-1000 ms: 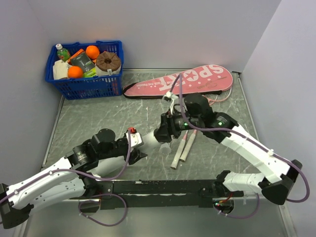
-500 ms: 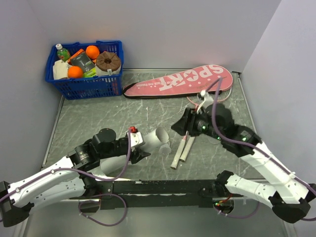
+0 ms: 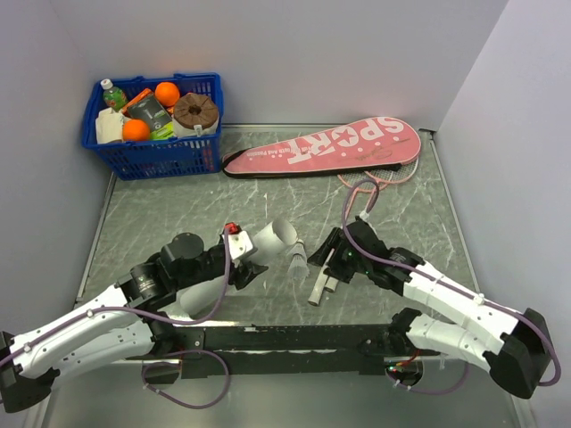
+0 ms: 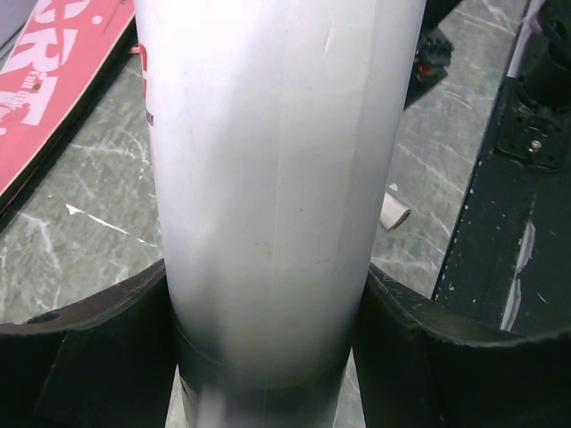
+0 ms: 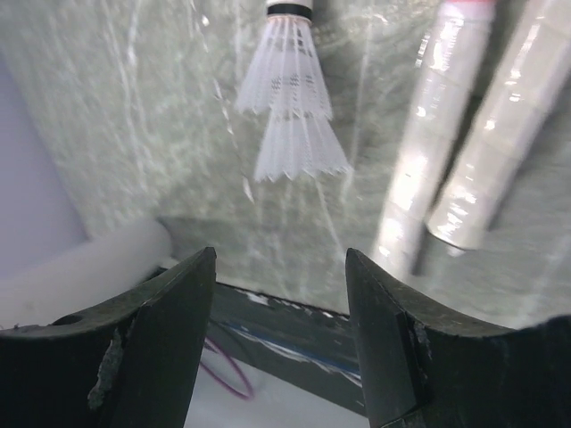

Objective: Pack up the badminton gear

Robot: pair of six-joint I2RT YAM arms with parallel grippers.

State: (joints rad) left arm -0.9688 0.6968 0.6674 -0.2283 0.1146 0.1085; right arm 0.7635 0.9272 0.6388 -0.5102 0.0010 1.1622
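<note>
Left pincer full, right pincer wide.

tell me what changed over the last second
The right gripper drew back toward the near edge, jaws open, now over the shuttlecocks and racket handles. The left gripper, clamped on the white tube, barely moved. Pink case and blue basket stayed put.

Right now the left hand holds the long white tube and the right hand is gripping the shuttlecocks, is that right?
Not quite. The right hand is open and grips nothing: the shuttlecocks lie on the table beyond its fingers, as the right wrist view shows. The left hand does hold the long white tube.
</note>
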